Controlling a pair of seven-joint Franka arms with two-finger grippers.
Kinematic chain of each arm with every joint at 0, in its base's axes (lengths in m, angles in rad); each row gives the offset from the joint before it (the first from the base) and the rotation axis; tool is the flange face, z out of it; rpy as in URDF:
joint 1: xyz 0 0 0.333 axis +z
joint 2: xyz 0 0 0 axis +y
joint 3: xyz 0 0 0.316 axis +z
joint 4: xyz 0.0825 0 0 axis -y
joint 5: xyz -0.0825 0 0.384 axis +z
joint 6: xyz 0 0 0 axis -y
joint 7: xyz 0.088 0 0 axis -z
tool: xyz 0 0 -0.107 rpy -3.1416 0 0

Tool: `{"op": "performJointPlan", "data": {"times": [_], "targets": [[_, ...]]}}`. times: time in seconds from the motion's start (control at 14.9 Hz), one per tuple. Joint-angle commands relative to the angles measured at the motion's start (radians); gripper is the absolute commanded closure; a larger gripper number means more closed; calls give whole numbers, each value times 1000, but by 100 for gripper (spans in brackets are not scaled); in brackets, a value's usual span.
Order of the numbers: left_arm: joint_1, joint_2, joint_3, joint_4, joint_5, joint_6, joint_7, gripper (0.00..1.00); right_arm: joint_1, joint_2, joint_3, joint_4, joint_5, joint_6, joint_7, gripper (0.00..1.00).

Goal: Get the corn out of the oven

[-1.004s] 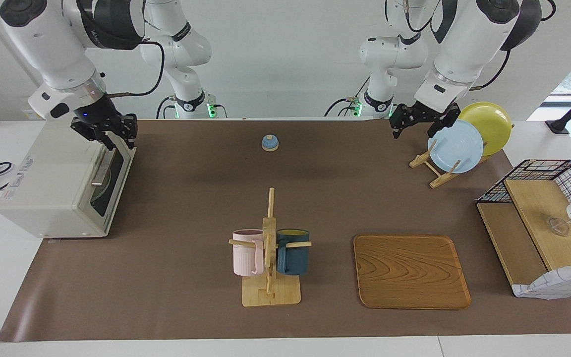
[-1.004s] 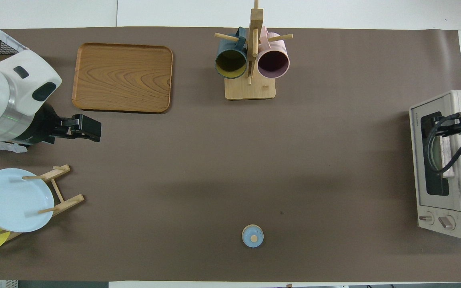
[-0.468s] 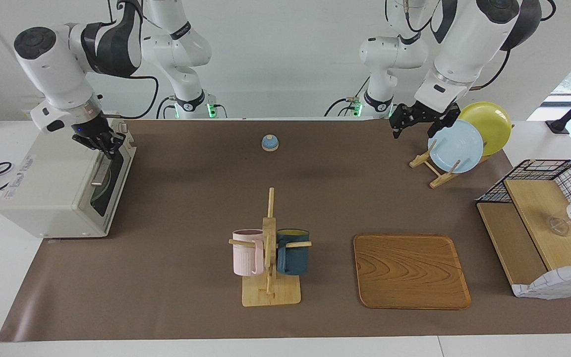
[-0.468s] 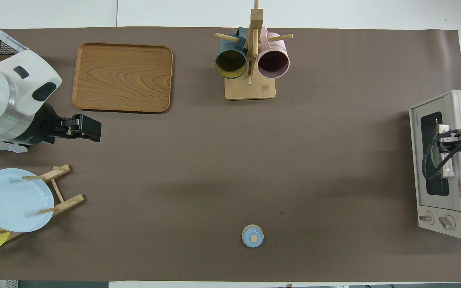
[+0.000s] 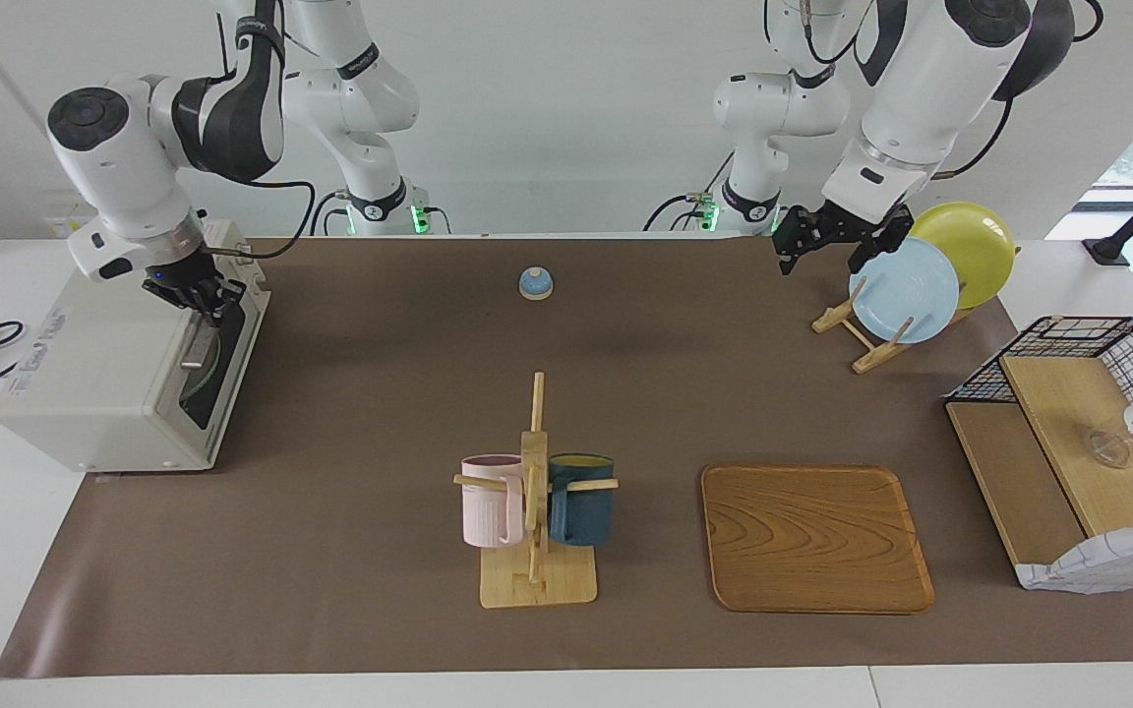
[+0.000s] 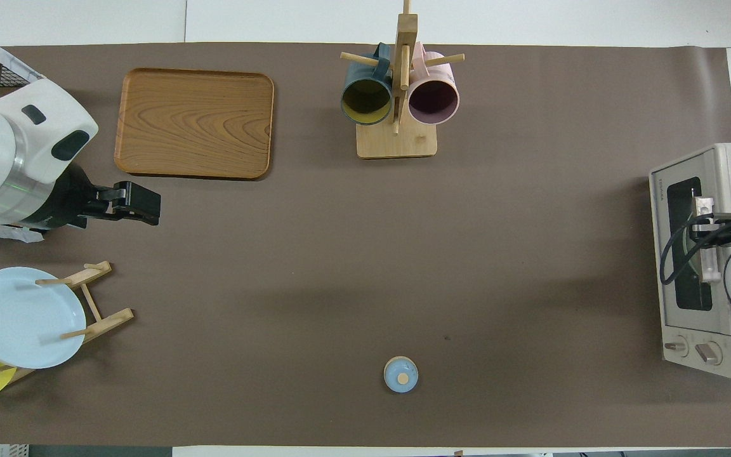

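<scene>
The boxy off-white toaster oven [image 5: 124,369] stands at the right arm's end of the table, on the edge of the brown mat [image 5: 380,413]. Its dark glass-windowed door [image 6: 692,251] is shut, with the metal bar handle [image 5: 201,346] across it. The two control knobs [image 6: 695,349] sit at the end of the oven's front nearest the robots.

The right gripper [image 5: 195,295] is down at the top of the oven door, near the middle of the bar handle. Its jaws are closed together beside that handle.

The corn cob cannot be made out in either view; only a pale curved shape shows through the dark door glass, and what it is cannot be told.

The left gripper [image 5: 827,241] waits in the air above the mat, just beside the wooden plate rack [image 5: 862,334] that holds the pale blue round plate [image 5: 903,290] and the yellow round plate [image 5: 965,251]. Its jaws stand apart and hold nothing.

Also on the mat: a small blue bell with a tan button [image 6: 400,374] near the robots' edge, a rectangular wooden tray [image 6: 194,124], and a wooden mug stand [image 6: 397,136] carrying a pink mug [image 5: 490,513] and a dark blue mug [image 5: 581,511]. A black wire basket with wooden shelves [image 5: 1068,433] stands partly on the mat at the left arm's end.
</scene>
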Motion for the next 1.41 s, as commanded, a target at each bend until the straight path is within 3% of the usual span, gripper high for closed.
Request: {"op": "performJointPlan", "data": {"times": [0.0,0.8,1.34], "targets": [[0,-13,-2,-4,18,-12,-6,0,-19,-8,7,-25,-19,21,6,100],[0,-13,-2,-3,18,-10,-6,0,-26,0,8,-27,-99,16,-28,100],[-3,-13,-2,-4,18,-10,-6,0,17,37,14,-67,-8,91,-17,100]]}}
